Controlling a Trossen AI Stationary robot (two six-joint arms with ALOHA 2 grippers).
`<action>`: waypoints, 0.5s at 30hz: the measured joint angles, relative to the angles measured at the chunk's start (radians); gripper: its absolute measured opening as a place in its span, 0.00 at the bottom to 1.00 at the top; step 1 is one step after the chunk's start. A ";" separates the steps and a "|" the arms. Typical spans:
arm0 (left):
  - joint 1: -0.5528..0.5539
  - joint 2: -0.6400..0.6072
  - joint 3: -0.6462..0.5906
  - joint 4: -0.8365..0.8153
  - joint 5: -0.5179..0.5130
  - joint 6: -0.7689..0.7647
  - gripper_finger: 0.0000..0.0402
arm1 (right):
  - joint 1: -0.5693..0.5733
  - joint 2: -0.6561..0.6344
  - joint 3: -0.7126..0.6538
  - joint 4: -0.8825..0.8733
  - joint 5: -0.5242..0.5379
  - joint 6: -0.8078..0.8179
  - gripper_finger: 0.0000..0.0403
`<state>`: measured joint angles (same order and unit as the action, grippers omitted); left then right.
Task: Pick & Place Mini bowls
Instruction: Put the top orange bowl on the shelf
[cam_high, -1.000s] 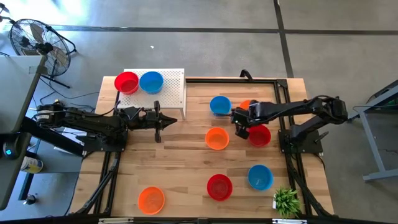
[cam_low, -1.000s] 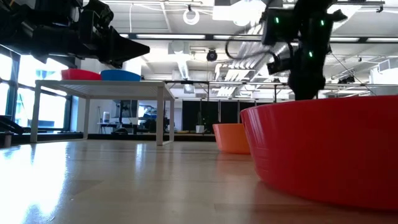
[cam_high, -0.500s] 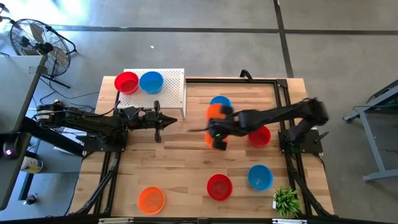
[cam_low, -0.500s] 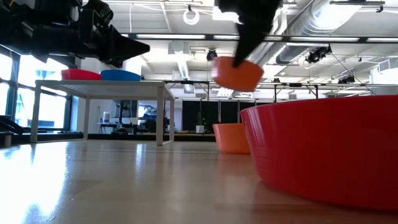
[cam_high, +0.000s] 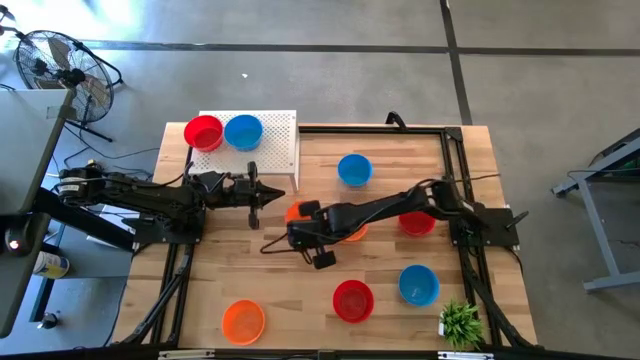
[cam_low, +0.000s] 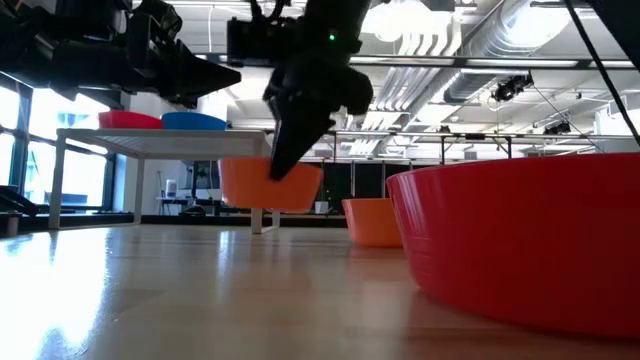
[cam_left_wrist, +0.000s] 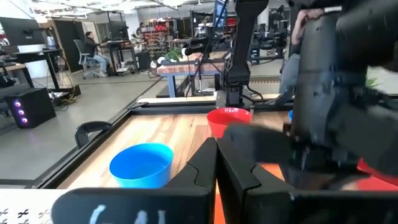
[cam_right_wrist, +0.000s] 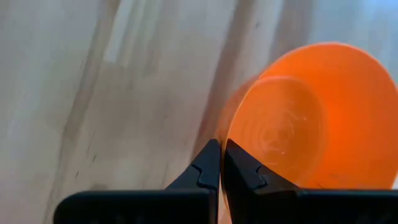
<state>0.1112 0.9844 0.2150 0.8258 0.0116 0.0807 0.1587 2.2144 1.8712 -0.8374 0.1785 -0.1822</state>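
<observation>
My right gripper (cam_high: 300, 222) hangs over the table's middle, shut on an orange mini bowl (cam_high: 296, 211); in the low view that orange bowl (cam_low: 270, 185) hangs clear of the wood. My left gripper (cam_high: 272, 194) hovers shut beside the white perforated stand (cam_high: 275, 150), empty. A red bowl (cam_high: 204, 132) and a blue bowl (cam_high: 243, 131) sit on the stand. On the table stand a blue bowl (cam_high: 353, 169), an orange bowl (cam_high: 352, 230) and a red bowl (cam_high: 417, 221) partly under the right arm, a red bowl (cam_high: 352, 300), a blue bowl (cam_high: 418, 284) and an orange bowl (cam_high: 243, 320). My right gripper (cam_right_wrist: 221, 158) pinches the orange bowl's rim (cam_right_wrist: 229, 134), with one finger (cam_right_wrist: 242, 174) inside the bowl and the other outside. The fingers come from above, slanting down. The bowl hangs upright below them, lifted clear of the table.
A small green plant (cam_high: 460, 323) stands at the table's near right corner. A black frame (cam_high: 370, 128) runs along the table's far and side edges. Bare wood lies between the stand and the near orange bowl. A fan (cam_high: 60, 65) stands on the floor beyond the left arm.
My right gripper has lifted the orange bowl from beside the far blue bowl and carried it toward the table's left and somewhat nearer, past the other orange bowl. In the low view the bowl rose high, then came down lower. The left arm has kept still.
</observation>
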 joint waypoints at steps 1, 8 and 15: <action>0.000 0.000 0.000 -0.002 0.000 0.000 0.00 | -0.001 0.010 -0.002 0.009 -0.013 -0.002 0.01; 0.000 0.000 0.000 -0.015 0.000 0.000 0.00 | -0.003 0.056 -0.009 0.048 -0.052 -0.032 0.02; 0.000 0.000 0.000 -0.023 -0.003 0.000 0.00 | 0.017 0.040 -0.003 0.046 0.004 -0.039 0.14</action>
<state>0.1112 0.9844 0.2153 0.8033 0.0091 0.0807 0.1754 2.2541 1.8681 -0.7913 0.1829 -0.2214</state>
